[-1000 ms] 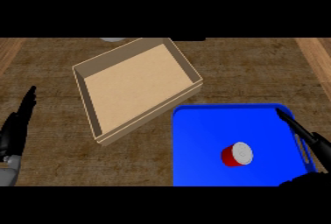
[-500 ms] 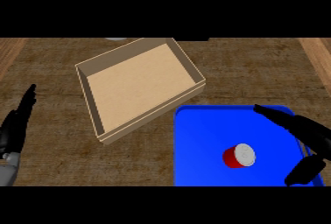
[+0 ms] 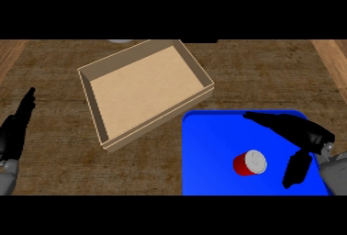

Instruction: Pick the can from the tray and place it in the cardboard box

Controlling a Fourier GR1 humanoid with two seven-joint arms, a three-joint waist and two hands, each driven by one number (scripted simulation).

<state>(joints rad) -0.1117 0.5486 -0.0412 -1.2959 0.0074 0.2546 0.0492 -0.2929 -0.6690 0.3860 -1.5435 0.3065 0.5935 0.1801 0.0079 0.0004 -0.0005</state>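
A small red can [image 3: 249,163] with a white top stands on the blue tray [image 3: 211,151] at the lower right. My right hand [image 3: 303,136] hovers over the tray's right side, open, fingers stretched toward the upper left and thumb pointing down, just right of the can and not touching it. The cardboard box [image 3: 143,91], tilted and holding nothing, lies up and left of the tray, its near corner close to the tray's top edge. My left hand [image 3: 15,130] rests open at the left edge, fingers up.
The dark wood-grain counter [image 3: 61,174] runs around both containers. Lighter wooden strips [image 3: 333,55] border it at the far left and right. A grey round object [image 3: 120,41] peeks in at the top edge.
My right hand has moved left over the tray, from its right edge to just beside the can. The left hand, can, tray and box have stayed put.
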